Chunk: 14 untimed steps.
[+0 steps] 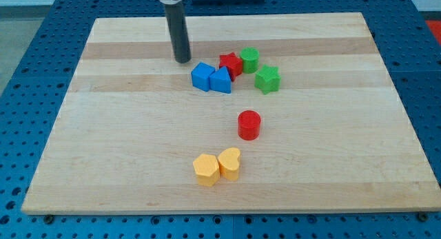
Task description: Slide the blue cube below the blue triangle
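The blue cube (202, 76) sits on the wooden board (124, 149) touching the left side of the blue triangle (222, 80). My tip (182, 60) is a dark rod end standing just up and to the left of the blue cube, a small gap away from it. The blue triangle touches a red star block (231, 63) above and to its right.
A green cylinder (249, 58) sits right of the red star and a green star (267, 79) below it. A red cylinder (249, 124) stands lower down. A yellow hexagon (206, 169) and a yellow heart (229, 163) sit together near the view's bottom.
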Each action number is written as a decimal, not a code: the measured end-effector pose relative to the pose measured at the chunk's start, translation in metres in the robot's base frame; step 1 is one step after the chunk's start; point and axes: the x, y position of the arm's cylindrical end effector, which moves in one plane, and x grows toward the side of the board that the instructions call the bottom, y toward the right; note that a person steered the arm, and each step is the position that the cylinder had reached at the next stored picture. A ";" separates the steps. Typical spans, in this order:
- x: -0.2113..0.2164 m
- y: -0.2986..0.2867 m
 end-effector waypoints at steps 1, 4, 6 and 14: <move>0.000 0.019; 0.027 0.029; 0.057 0.029; 0.095 0.011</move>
